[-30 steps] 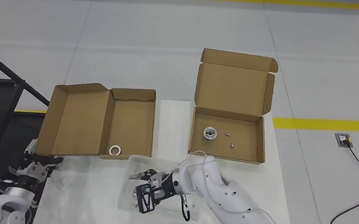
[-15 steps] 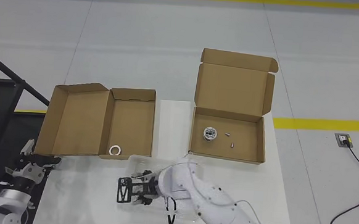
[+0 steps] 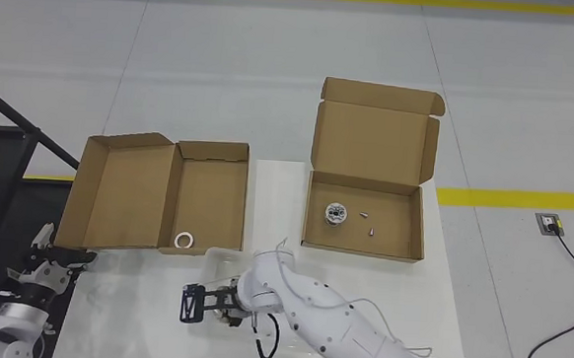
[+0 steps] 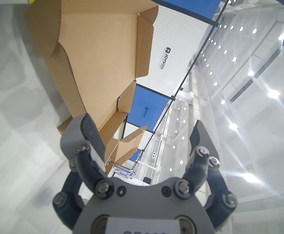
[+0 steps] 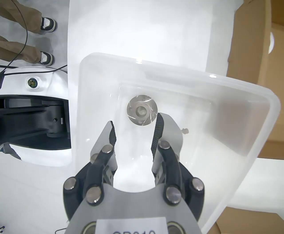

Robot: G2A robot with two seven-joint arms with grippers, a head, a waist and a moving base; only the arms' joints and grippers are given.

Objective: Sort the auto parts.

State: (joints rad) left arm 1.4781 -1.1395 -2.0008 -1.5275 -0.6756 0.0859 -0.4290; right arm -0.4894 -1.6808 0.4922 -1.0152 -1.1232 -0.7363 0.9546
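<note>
For the pick, the right gripper [image 5: 135, 123] is held, fingers [image 5: 156, 130] spread, above the metal flange [image 5: 142, 110] in the clear bin [image 5: 177, 73]; lowering and closing are judged needed.

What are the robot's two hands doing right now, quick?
Left gripper: open, holding nothing.
Right gripper: open, empty, near the metal disc in the clear bin.

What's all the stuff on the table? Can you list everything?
left box: one, brown, open, table's far left
right box: one, brown, open, far right
ring: one, white, in left box
round part: one, silvery, in right box
pins: two, small, beside round part
bin: one, clear, before the boxes
disc: one, grey, in bin
screw: one, tiny, in bin
table: one, white
right gripper: open, over disc
left gripper: open, by table's left edge
</note>
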